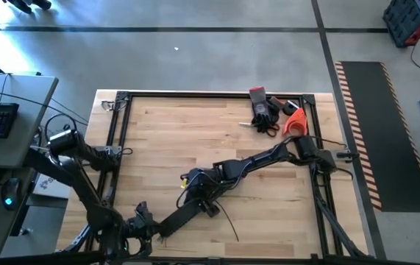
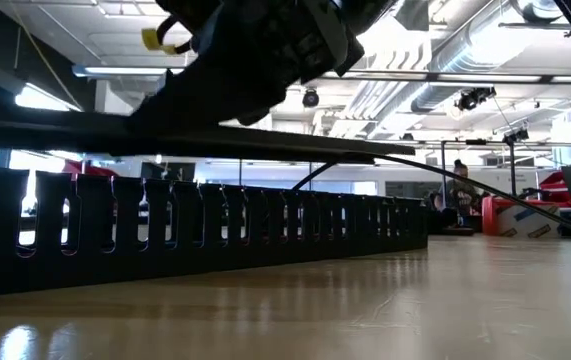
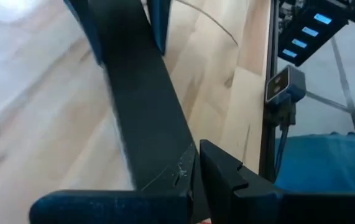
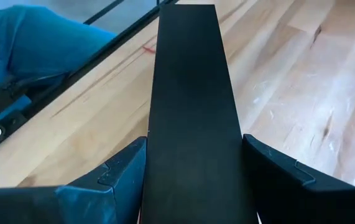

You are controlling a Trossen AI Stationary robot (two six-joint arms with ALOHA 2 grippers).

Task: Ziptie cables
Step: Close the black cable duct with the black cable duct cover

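A long flat black bar [image 1: 180, 216] runs between my two grippers and is held above the table. In the low view it [image 2: 165, 140] hangs over a black slotted bar [image 2: 215, 230] that lies on the table. My left gripper [image 1: 149, 227] is shut on the flat bar's near-left end. My right gripper [image 1: 204, 193] is shut on its far-right part. A thin dark cable [image 1: 228, 219] lies on the wood beside the bar, and it arcs out past the bar in the low view [image 2: 485, 190]. I see no bundle of cables. My left gripper pinches the flat bar [image 3: 158, 149] through its thickness, one finger [image 3: 227, 177] on each flat face. The bar runs straight out from between the fingers, clear of the table. My right gripper pinches the flat bar's two long edges [image 4: 155, 162] between its fingers [image 4: 276, 171]. The bar lies along the fingers, flat face toward the camera and clear of the wood.
A black frame [image 1: 118, 140] rims the wooden table. At the far right stand a red-handled tool [image 1: 257, 94], dark tools [image 1: 268, 118] and an orange object [image 1: 295, 122]. A yellow tag [image 1: 185, 179] sits by my right gripper.
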